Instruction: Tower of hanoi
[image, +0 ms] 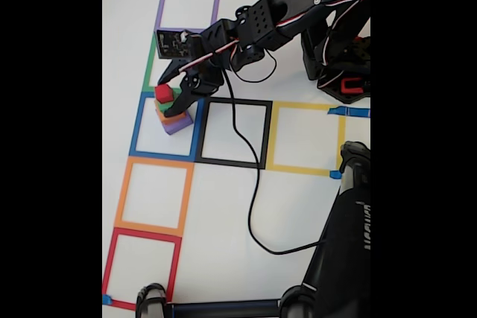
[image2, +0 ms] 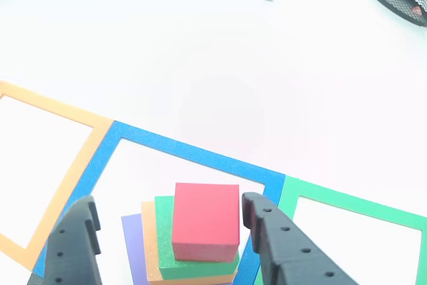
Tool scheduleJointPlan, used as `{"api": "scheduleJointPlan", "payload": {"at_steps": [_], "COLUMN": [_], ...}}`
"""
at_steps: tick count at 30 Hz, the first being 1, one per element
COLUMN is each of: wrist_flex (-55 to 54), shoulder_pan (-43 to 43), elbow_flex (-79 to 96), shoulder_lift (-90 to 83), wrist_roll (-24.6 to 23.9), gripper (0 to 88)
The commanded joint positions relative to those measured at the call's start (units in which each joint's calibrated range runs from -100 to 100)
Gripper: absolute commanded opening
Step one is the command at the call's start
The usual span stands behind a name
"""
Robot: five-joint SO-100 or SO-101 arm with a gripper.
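Fingers (image2: 167, 231) wide, straddling red block (image2: 205, 221) atop stack | centre, lower, close squarely; lift without nudging green block (image2: 167, 241)

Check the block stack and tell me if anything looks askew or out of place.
Slightly askew: the red block sits toward one side of the green block, not centred, and the orange block and purple block peek out on the left of the other view. The stack stands inside the blue square; nothing has toppled.

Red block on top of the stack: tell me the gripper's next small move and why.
Probably close the gripper on the red block. Its open fingers already flank that block on both sides, apart from it, atop the green block, orange block and purple block inside the blue tape square.
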Motion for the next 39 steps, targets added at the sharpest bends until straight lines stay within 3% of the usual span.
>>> {"api": "scheduleJointPlan", "payload": {"at_steps": [1,7,12,15,24,33,39], "wrist_flex": [-1.0,3.3,21.7,34.4,67.9,94.4,101.9], "shoulder_pan": [-0.4,-2.0,-3.0,-3.1,1.3,8.8,10.8], "elbow_flex": [-1.0,-2.3,-14.6,-24.8,-50.8,-72.1,-81.3], "shoulder_lift": [-4.1,-10.8,-15.4,-16.3,-17.0,-14.4,-11.4], "wrist_roll": [0.4,0.4,0.4,0.4,0.4,0.4,0.4], "gripper": [25.9,21.9,5.4,0.2,0.1,0.1,0.0]}}
